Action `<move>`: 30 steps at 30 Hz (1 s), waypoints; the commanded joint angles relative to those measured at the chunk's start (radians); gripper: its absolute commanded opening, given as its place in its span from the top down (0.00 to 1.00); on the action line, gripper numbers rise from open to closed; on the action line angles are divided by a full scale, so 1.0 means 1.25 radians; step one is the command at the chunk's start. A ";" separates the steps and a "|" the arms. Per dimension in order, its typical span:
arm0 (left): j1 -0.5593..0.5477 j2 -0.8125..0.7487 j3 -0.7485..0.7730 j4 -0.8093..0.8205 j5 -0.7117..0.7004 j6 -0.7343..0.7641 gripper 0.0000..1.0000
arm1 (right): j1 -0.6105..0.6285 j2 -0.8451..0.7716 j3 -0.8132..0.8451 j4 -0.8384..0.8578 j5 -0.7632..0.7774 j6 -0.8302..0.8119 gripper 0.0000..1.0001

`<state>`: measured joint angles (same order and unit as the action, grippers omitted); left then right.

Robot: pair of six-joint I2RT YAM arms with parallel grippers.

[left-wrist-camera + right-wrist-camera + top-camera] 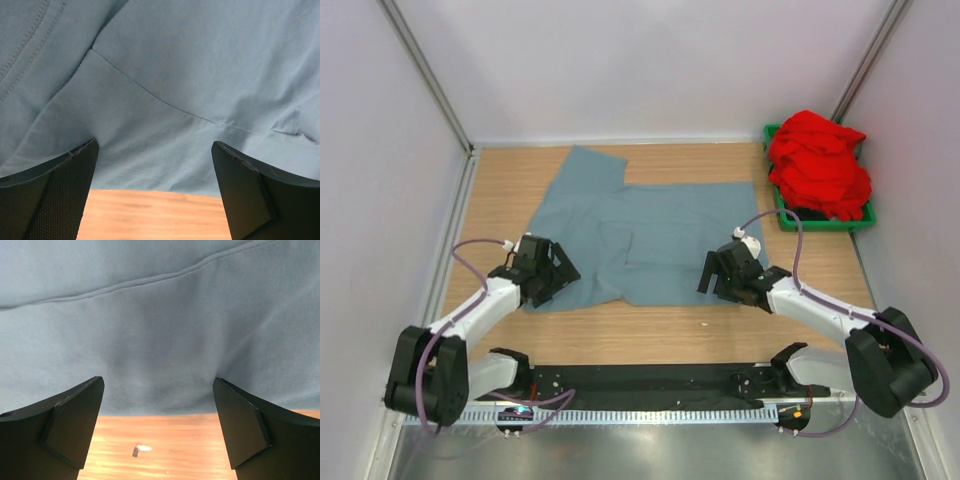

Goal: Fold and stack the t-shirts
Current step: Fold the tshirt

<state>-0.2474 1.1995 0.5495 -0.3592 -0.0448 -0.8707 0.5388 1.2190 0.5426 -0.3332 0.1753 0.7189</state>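
Two shirts, neither folded yet: the grey-blue shirt (640,235) lies spread mostly flat in the middle of the wooden surface (660,335), while the red shirt (817,165) sits crumpled in the green bin (820,227) at the far right corner. The left jaws and the right jaws both stand spread wide and empty, poised at the grey-blue shirt's near hem, so I judge that folding and stacking have barely begun

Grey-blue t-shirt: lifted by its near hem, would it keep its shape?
Probably floppy: the grey-blue t-shirt lies flat with soft wrinkles, so it would likely sag between grasp points. Thin cloth, probably light. Pushed, it might bunch rather than slide on the wooden table.
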 commanded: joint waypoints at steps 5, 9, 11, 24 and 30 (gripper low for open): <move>-0.044 -0.209 -0.078 -0.237 -0.036 -0.102 0.01 | 0.054 -0.139 -0.075 -0.197 -0.045 0.126 0.02; -0.059 -0.239 -0.035 -0.265 -0.018 -0.114 0.01 | 0.071 -0.196 -0.017 -0.268 -0.022 0.132 0.00; -0.059 -0.222 0.076 -0.300 -0.057 -0.079 0.00 | 0.071 -0.200 0.044 -0.293 -0.015 0.117 0.00; 0.114 0.449 0.881 -0.221 0.019 0.248 0.00 | 0.065 0.096 0.315 0.024 0.042 -0.068 0.00; 0.156 0.955 1.469 -0.295 0.190 0.371 0.00 | 0.068 0.088 0.025 0.474 -0.215 -0.078 0.00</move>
<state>-0.0750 2.2013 2.1639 -0.6418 0.0235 -0.5232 0.6193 1.3464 0.6971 -0.0589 0.0784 0.6636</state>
